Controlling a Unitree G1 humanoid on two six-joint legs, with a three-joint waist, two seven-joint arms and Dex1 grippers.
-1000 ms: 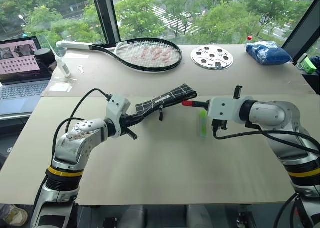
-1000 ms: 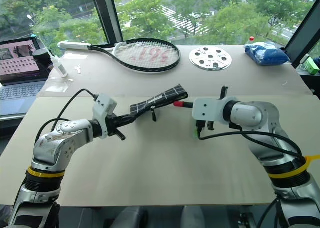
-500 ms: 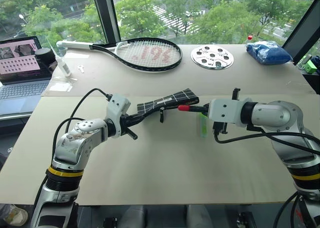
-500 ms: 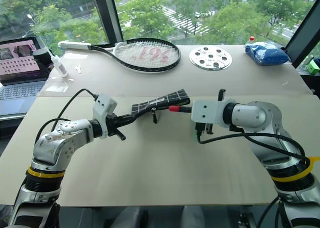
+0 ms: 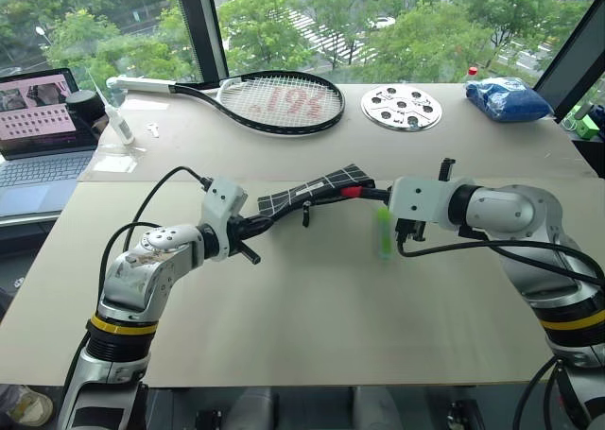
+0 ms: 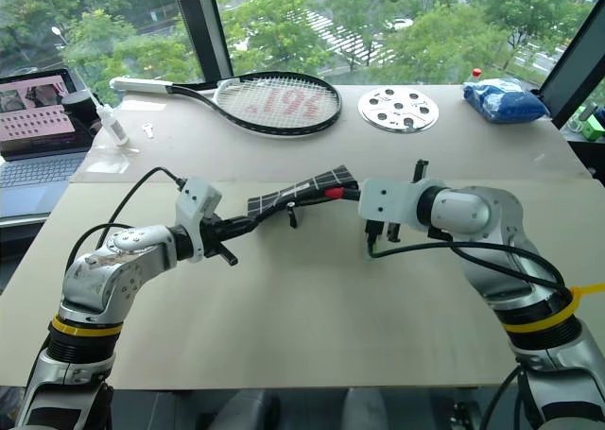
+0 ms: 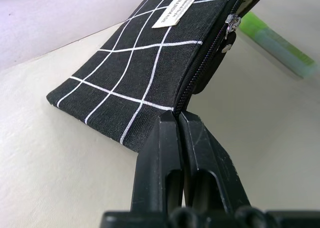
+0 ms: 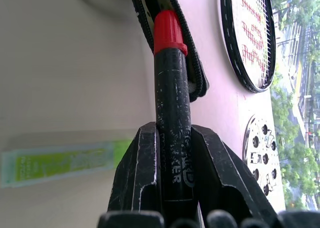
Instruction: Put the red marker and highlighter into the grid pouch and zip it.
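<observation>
My left gripper [image 5: 253,225] is shut on the near corner of the grid pouch [image 5: 312,190], holding it lifted and slanted above the table; the left wrist view shows its white label and the zipper pull [image 7: 229,26] at the open seam. My right gripper [image 8: 170,153] is shut on the red marker [image 8: 170,123], a black barrel with a red cap [image 5: 352,191] whose tip sits at the pouch's open mouth [image 8: 150,2]. The highlighter [image 5: 384,232], light green, lies flat on the table below the right gripper.
A tennis racket [image 5: 274,99] and a white perforated disc [image 5: 401,107] lie at the back of the table. A blue bag [image 5: 507,97] sits far right, a laptop [image 5: 38,118] far left with a small bottle [image 5: 115,120] beside it.
My right gripper has carried the red marker left, so its red cap now meets the pouch's open end. The pouch end has tilted slightly. The left gripper has stayed put.
</observation>
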